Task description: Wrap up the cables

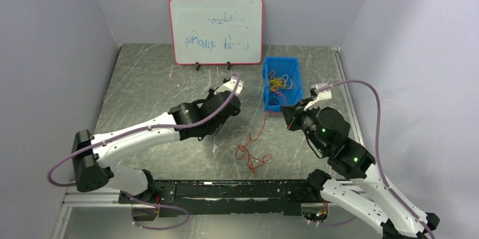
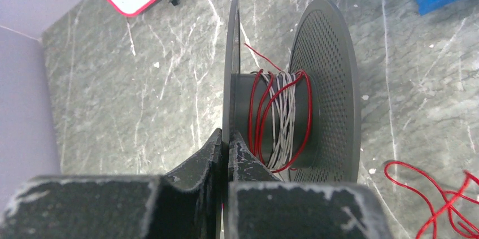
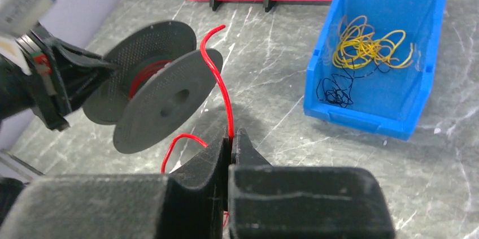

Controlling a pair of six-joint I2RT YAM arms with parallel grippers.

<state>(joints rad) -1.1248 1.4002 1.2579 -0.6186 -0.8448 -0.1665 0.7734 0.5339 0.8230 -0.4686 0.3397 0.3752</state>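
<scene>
Jaws closed, the right gripper (image 3: 231, 137) pinches a strand of red wire (image 3: 223, 75) just right of the black spool (image 3: 161, 95). The left gripper (image 2: 227, 144) clamps that spool by the edge of one thin disc, over the middle of the marbled table (image 1: 147, 81). A few red turns lie across white ones on the core, while the rest of the wire trails in tangled loops on the table nearer the arms' bases. Farther back on the right, a blue bin (image 3: 361, 117) holds yellow wires (image 3: 370, 44) and a black one. A whiteboard (image 1: 217, 24) stands at the far edge.

The tangle could knot and jerk taut, pulling the strand from the pinch or twisting the edge-held spool. A slack strand could also ride over the disc rim and miss the core.
</scene>
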